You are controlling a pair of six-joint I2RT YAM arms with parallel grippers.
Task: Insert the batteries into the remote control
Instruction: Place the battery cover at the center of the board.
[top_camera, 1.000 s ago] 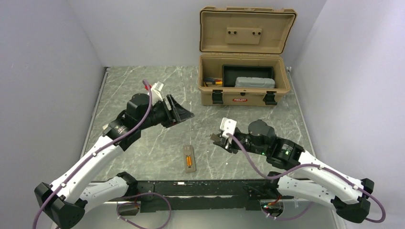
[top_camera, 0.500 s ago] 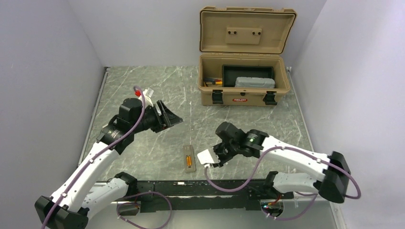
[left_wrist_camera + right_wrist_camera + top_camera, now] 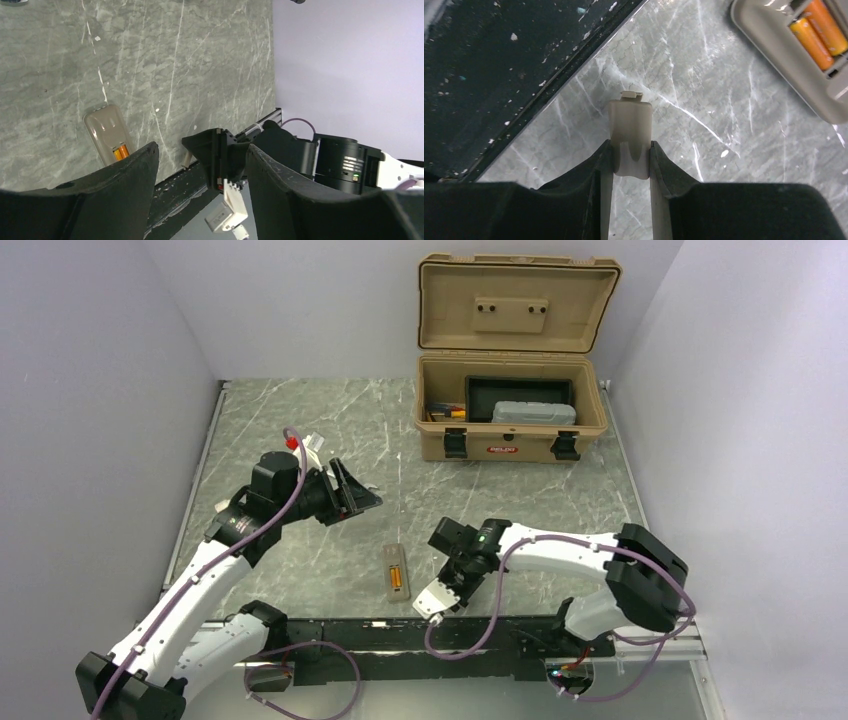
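Note:
The remote control (image 3: 397,573) lies back-up on the marble table, its bay open with two orange batteries (image 3: 399,579) lying side by side in it. The right wrist view has the remote (image 3: 774,45) and batteries (image 3: 816,32) at upper right. My right gripper (image 3: 629,145) is shut on a small beige cover piece (image 3: 629,130) with a tab at its far end, held low over the table just right of the remote near the front edge (image 3: 447,575). My left gripper (image 3: 355,492) hovers open and empty up and left of the remote (image 3: 106,132).
An open tan toolbox (image 3: 512,445) stands at the back right, holding a grey case and a black tray. A black rail (image 3: 400,632) runs along the table's near edge, close to the right gripper. Walls close in on both sides.
My right arm has swung down and forward, carrying the beige piece from mid-table to just right of the remote. My left arm has drawn back a little to the left, still open.

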